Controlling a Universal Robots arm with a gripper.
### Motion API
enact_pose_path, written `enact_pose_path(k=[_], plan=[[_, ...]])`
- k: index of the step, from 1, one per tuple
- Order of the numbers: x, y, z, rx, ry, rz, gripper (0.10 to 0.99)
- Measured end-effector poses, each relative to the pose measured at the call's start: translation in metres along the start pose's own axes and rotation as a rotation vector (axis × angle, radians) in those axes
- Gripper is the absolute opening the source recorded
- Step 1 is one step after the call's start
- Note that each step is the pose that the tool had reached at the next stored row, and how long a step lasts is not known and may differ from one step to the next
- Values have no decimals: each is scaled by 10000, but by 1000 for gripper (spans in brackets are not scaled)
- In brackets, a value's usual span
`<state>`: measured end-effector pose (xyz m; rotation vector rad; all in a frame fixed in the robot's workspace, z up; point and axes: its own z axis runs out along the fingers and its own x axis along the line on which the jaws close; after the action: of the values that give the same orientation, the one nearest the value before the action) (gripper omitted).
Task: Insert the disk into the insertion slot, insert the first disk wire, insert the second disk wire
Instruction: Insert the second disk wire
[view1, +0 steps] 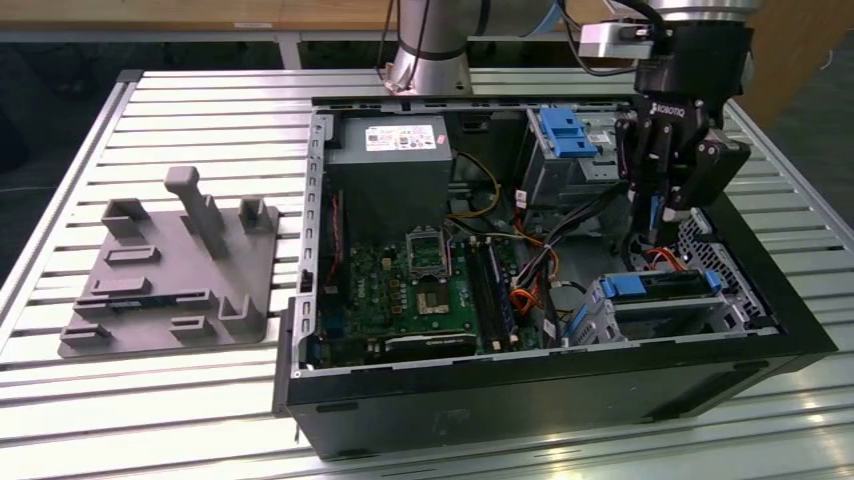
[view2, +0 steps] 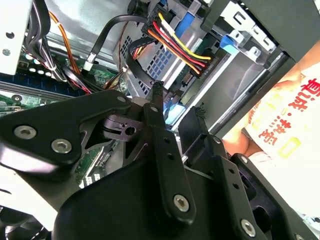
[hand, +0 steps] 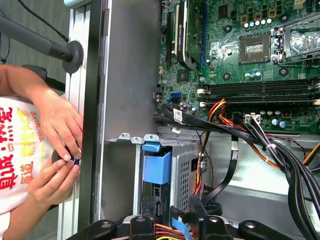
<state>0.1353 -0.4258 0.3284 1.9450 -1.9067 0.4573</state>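
The disk (view1: 661, 287), framed by its blue carrier (hand: 156, 167), lies inside the insertion slot (view1: 694, 318), a silver perforated cage at the case's front corner on the exterior view's right. My gripper (view1: 663, 235) points down just above the disk's rear end. In the second wrist view its fingers (view2: 157, 100) stand apart with something gripped between them. Just beyond the tips, a black connector (view2: 202, 65) on red, yellow and orange wires sits against the disk's edge. A blue flat cable (view2: 187, 22) and a black cable (view2: 115, 25) hang close by.
The open computer case (view1: 534, 390) holds a motherboard (view1: 414, 290), a power supply (view1: 390, 170) and a taller grey bay with a blue latch (view1: 567, 135). A grey fixture (view1: 167, 270) lies on the slatted table. A person's hands (hand: 60, 150) rest just outside the case wall.
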Motion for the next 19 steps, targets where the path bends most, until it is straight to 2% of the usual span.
enact_pose_path(k=[4, 5, 16, 18, 19], plan=[[-2, 0, 2, 0, -1, 0, 388], [-2, 0, 3, 0, -1, 0, 318], [-12, -1, 11, 0, -1, 0, 302], [-13, -1, 11, 0, 0, 1, 196], [-13, -1, 11, 0, 1, 1, 196]])
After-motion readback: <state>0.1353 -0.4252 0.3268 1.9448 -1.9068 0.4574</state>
